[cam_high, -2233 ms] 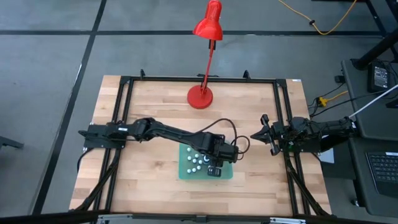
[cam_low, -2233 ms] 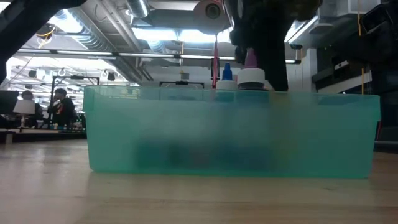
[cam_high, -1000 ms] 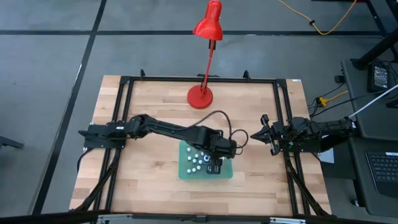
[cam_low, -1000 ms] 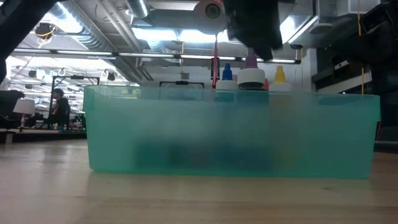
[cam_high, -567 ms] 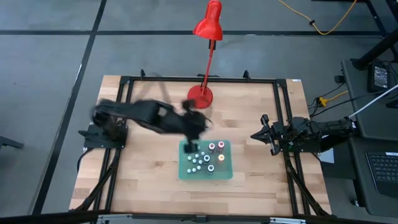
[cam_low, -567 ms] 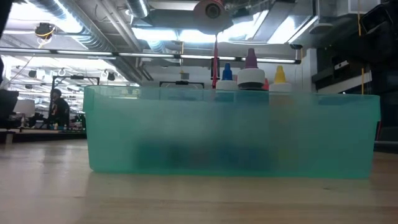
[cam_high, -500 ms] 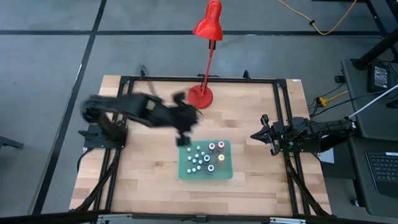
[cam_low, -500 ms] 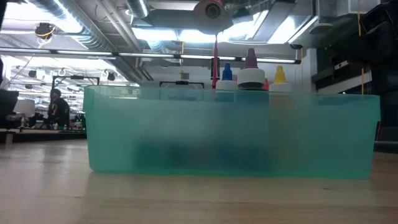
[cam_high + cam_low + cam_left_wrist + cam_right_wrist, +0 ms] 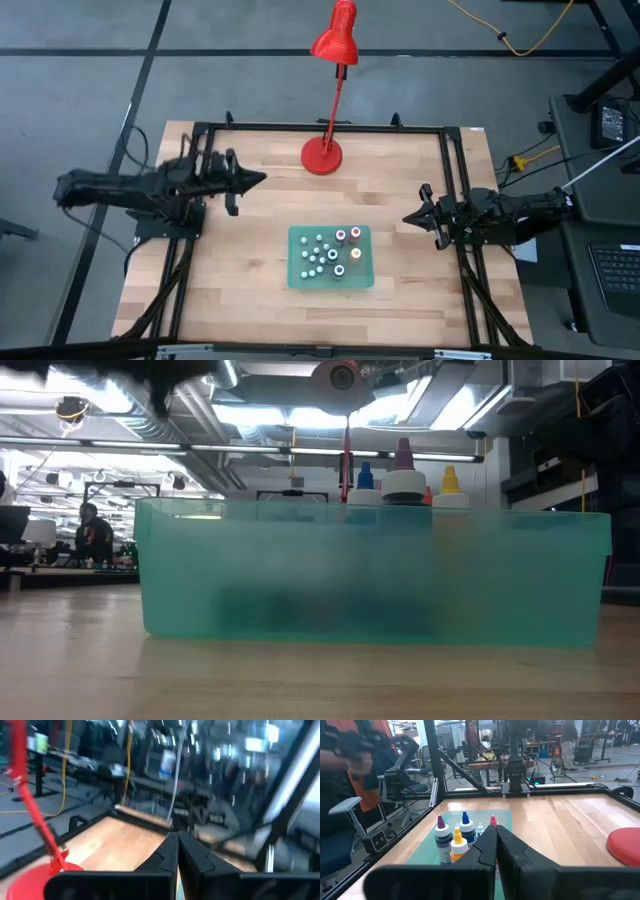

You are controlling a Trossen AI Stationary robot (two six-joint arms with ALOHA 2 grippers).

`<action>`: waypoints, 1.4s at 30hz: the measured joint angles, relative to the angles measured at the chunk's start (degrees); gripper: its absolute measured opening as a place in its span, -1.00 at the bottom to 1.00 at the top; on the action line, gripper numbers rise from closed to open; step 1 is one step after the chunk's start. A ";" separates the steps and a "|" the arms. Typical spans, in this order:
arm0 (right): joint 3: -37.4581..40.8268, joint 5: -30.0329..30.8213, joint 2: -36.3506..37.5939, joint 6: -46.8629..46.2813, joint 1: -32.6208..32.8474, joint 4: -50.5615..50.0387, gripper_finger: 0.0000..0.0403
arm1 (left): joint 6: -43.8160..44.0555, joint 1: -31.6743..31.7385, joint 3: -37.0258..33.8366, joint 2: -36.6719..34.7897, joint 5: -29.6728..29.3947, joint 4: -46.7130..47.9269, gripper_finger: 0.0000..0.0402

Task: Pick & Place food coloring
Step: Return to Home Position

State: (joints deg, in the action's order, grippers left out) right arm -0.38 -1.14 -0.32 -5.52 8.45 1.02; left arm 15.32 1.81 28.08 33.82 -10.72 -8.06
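Over the left side of the bench [image 9: 250, 270], my left tool [image 9: 243, 181] hangs pinched narrow and empty, clear of the bin [image 9: 291, 262] of food coloring [image 9: 341, 237]. My right tool [image 9: 414, 216] is parked opposite, likewise narrow; placing looks done.

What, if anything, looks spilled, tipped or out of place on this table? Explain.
Nothing stands out. The food coloring bottles stand upright inside the teal bin, no spill shows on the table around it, and the left gripper and right gripper sit shut at opposite sides, clear of it.
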 joint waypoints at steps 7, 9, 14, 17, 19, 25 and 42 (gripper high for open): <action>0.00 -0.01 0.00 0.00 -0.02 0.00 -0.94 | 7.51 0.19 -22.93 -15.74 -2.01 -17.95 -0.99; 0.00 -0.01 0.00 0.00 0.00 0.00 -0.94 | 6.07 -1.26 -24.31 -18.88 -4.03 -16.06 -0.99; 0.00 -0.01 0.00 -0.01 -0.02 0.00 -0.94 | 0.36 -3.91 -24.33 -26.13 -9.90 -6.94 -0.99; 0.00 -0.01 0.00 0.00 0.00 0.00 -0.94 | 0.04 -4.21 -24.33 -31.77 -10.56 -2.15 -0.99; 0.00 0.01 0.00 -0.01 -0.01 0.01 -0.94 | 0.65 -4.21 -24.29 -33.71 -9.97 0.27 -0.99; 0.00 -0.01 0.00 0.00 -0.01 0.02 -0.94 | 1.86 -4.45 -24.16 -33.04 0.01 11.13 -0.99; 0.00 0.00 -0.04 0.00 -0.01 0.01 -0.94 | 3.78 -4.34 -24.18 -32.54 -2.37 16.23 -0.96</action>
State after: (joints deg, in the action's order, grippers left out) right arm -0.38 -1.14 -0.36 -5.52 8.44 1.03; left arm 19.10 -2.52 3.90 1.28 -13.09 8.18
